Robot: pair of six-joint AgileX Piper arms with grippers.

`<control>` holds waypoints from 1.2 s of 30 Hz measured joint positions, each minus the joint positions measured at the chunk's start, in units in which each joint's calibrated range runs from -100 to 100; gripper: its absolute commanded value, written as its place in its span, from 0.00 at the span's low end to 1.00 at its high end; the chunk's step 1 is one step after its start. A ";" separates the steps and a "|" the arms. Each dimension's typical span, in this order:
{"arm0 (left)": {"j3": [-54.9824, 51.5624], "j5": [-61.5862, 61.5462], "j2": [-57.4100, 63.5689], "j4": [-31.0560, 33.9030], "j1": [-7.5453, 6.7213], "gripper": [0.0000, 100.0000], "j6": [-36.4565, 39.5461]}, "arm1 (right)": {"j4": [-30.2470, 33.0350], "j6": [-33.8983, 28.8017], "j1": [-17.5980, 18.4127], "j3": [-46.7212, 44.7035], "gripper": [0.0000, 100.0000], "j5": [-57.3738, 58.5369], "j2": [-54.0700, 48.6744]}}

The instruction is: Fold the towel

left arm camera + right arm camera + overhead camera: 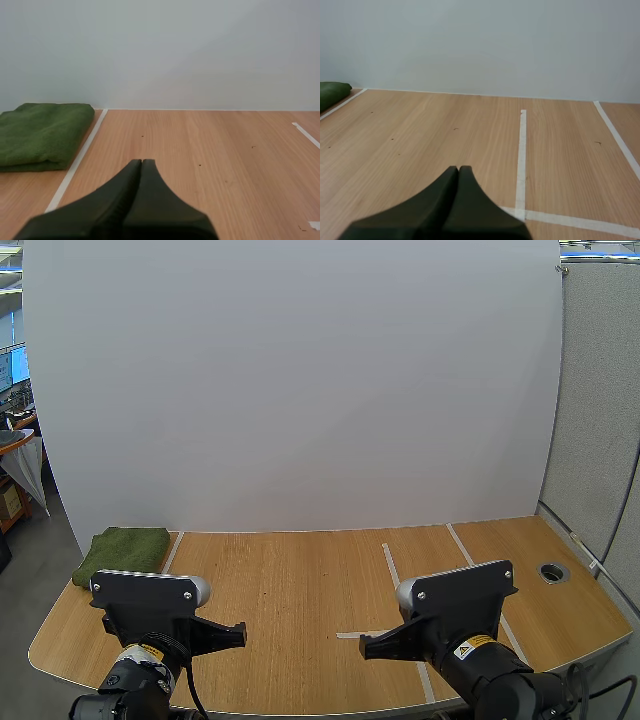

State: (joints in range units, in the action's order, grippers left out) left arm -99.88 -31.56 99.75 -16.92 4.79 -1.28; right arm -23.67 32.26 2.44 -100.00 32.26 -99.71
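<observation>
Wooden table (300, 600); green towel (125, 550) lies already folded at its far-left edge. Left gripper (141, 162) pressed together, empty; towel is far-left of it, so this is the nearer arm. Right gripper (458, 169) pressed together, well apart from towel.

towel (125, 552): deep green, no pattern
table (300, 590): light brown wood grain, few dark specks
tape lines (392, 565): white
my left gripper (141, 162): black
my right gripper (458, 170): black
back sheet (300, 390): plain white

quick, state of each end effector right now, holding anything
left end effector: closed, holding nothing
right end effector: closed, holding nothing
</observation>
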 measured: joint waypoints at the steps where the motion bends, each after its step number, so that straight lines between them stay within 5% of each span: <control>1: 0.00 -0.19 0.00 0.00 0.30 0.00 0.26 | 1.12 -0.97 0.11 0.00 0.00 0.00 0.00; 10: 0.00 -0.36 0.00 0.00 0.48 0.00 2.11 | 6.54 -6.81 -1.19 0.00 0.00 0.17 0.00; 36: 0.00 -1.10 0.00 0.00 -0.26 0.00 1.97 | 7.35 -7.46 -1.28 0.00 0.00 0.67 0.00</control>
State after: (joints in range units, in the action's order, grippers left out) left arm -99.88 -32.66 99.75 -16.92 4.53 0.70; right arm -16.32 24.80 1.16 -100.00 32.93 -99.71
